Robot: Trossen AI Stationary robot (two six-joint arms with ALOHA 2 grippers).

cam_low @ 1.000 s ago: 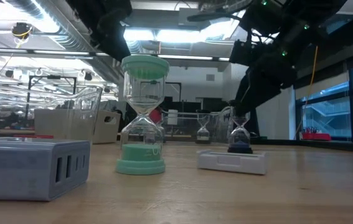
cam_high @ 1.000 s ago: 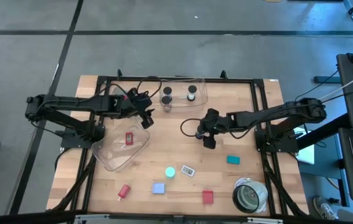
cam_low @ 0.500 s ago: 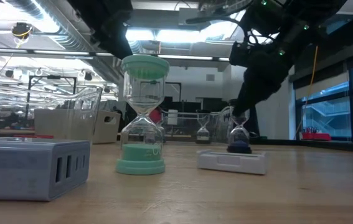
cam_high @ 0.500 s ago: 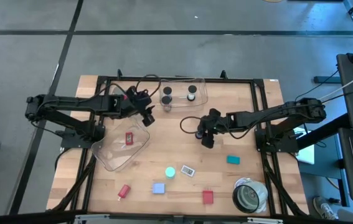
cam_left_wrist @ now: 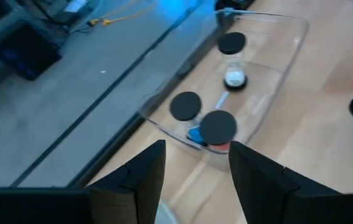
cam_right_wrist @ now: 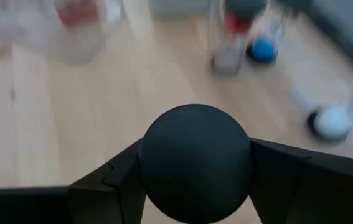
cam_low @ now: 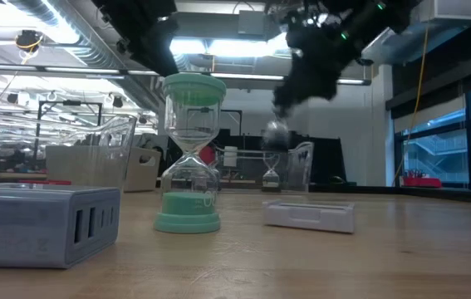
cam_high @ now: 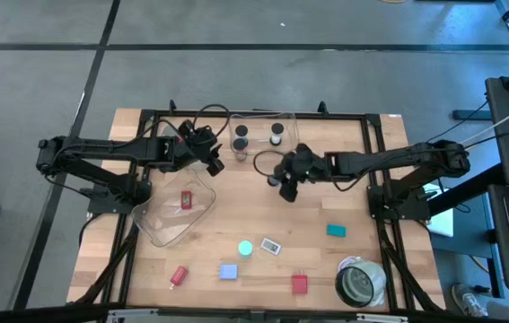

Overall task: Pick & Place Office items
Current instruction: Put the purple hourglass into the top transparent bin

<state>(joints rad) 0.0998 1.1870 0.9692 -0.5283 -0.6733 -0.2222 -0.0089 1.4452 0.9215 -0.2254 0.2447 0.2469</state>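
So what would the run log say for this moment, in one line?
right gripper: shut on black-capped hourglass, lifted | left gripper: open, beside clear bin

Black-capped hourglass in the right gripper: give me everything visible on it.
The black-capped hourglass is clamped between the right gripper fingers, lifted clear of the wooden table near the clear plastic bin at the far edge. The right wrist view shows only its round, matte black top cap, filling the gap between the fingers. In the low view it hangs blurred below the gripper, so its glass and sand colour cannot be made out. Nothing but the fingers touches it.
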